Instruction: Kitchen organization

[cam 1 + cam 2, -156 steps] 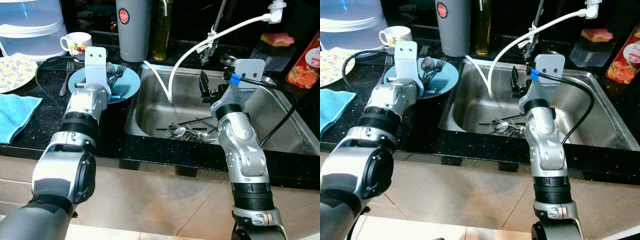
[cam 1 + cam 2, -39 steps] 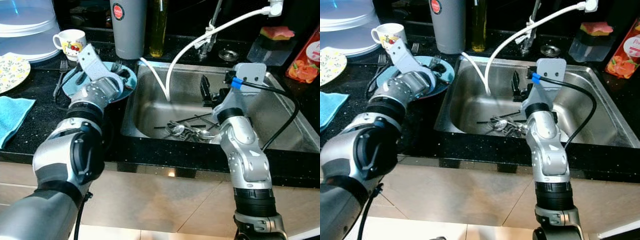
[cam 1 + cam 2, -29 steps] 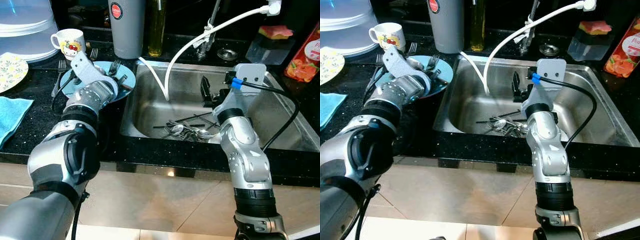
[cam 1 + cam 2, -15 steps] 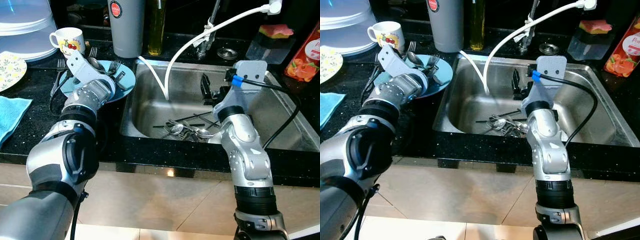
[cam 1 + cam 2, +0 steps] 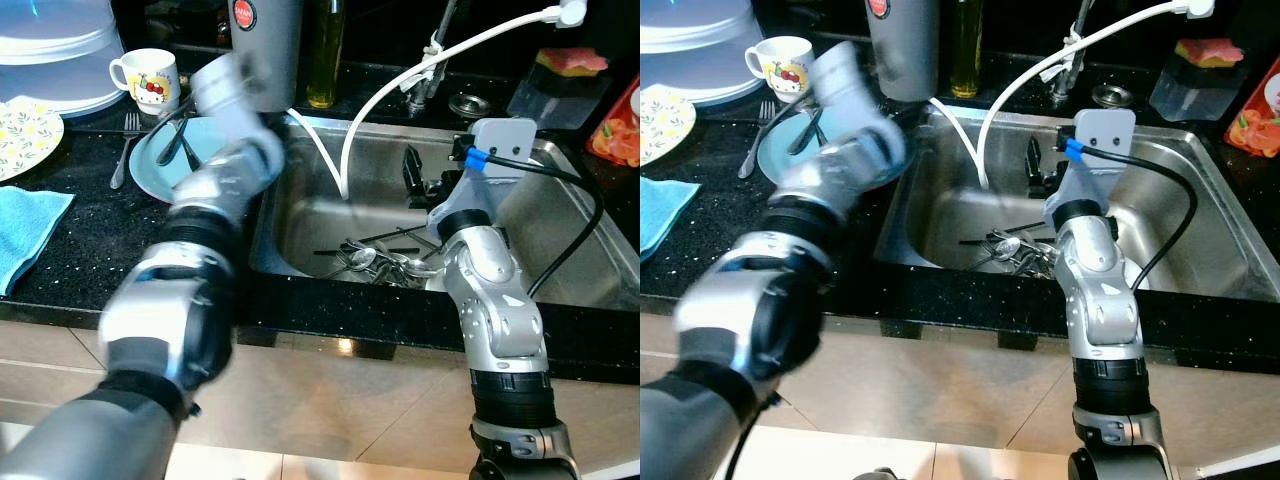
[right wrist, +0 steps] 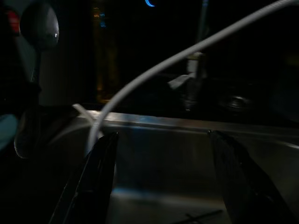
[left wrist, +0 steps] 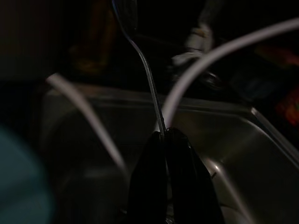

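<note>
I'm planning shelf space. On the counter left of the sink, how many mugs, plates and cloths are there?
Mugs: 1, the white mug
Plates: 2, the blue plate and the patterned plate
Cloths: 1, the blue cloth
Total: 4

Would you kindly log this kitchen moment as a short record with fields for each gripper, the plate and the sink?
left gripper: jaws shut on a thin metal spoon, near the sink's left edge
right gripper: jaws open, over the basin, holding nothing
round blue plate: on the black counter left of the sink, cutlery lying on it
stainless steel sink: a pile of metal cutlery on its floor
white hose: arcs down into the sink
</note>
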Available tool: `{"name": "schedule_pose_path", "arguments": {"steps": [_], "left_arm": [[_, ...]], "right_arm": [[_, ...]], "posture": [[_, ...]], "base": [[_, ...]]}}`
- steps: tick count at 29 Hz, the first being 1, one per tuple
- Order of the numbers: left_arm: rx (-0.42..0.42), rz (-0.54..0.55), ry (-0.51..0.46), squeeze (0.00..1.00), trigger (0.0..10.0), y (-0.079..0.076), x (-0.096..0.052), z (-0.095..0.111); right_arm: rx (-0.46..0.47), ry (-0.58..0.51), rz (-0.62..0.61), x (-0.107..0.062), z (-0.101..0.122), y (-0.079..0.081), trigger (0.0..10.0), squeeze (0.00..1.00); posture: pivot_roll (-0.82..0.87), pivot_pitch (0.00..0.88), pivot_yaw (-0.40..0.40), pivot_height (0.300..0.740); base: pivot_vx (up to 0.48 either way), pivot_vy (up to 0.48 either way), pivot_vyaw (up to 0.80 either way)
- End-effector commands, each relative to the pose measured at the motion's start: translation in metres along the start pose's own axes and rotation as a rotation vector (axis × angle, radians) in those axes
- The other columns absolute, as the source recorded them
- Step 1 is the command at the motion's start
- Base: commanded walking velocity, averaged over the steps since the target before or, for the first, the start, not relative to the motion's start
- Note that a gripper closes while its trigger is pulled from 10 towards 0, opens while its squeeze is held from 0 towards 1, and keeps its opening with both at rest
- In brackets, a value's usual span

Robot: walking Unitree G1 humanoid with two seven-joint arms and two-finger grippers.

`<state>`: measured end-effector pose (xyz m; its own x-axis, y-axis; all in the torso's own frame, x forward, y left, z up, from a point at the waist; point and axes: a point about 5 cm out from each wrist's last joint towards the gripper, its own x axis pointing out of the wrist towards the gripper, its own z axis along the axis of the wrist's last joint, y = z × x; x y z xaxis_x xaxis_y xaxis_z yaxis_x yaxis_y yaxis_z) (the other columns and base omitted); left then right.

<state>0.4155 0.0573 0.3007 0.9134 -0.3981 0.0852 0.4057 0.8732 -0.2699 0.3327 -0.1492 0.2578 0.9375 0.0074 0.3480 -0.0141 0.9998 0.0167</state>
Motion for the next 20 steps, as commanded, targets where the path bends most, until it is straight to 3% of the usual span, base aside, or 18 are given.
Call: {"name": "schedule_pose_path", "arguments": {"steps": [1, 8, 13, 20], "left_arm": [[0.030, 0.000, -0.002, 0.00, 10.0, 0.000, -0.001, 0.000], [0.043, 0.037, 0.035, 0.00, 10.0, 0.007, -0.001, -0.007], [0.294, 0.019, 0.120, 0.00, 10.0, 0.003, -0.004, -0.023], [0.333, 0.024, 0.103, 0.00, 10.0, 0.004, -0.005, -0.021]], "right_arm": [[-0.005, 0.005, -0.010, 0.000, 0.000, -0.004, 10.0, 0.00], [-0.004, 0.005, -0.008, 0.001, 0.000, -0.003, 10.0, 0.00], [-0.007, 0.005, -0.009, 0.001, 0.000, -0.004, 10.0, 0.00], [-0.006, 0.006, -0.008, 0.001, -0.001, -0.004, 10.0, 0.00]], "posture": [[0.19, 0.091, -0.036, 0.740], [0.18, 0.092, -0.037, 0.740], [0.18, 0.094, -0.038, 0.740], [0.18, 0.094, -0.040, 0.740]], "base": [[0.000, 0.000, 0.00], [0.000, 0.000, 0.00], [0.000, 0.000, 0.00], [0.000, 0.000, 0.00]]}}
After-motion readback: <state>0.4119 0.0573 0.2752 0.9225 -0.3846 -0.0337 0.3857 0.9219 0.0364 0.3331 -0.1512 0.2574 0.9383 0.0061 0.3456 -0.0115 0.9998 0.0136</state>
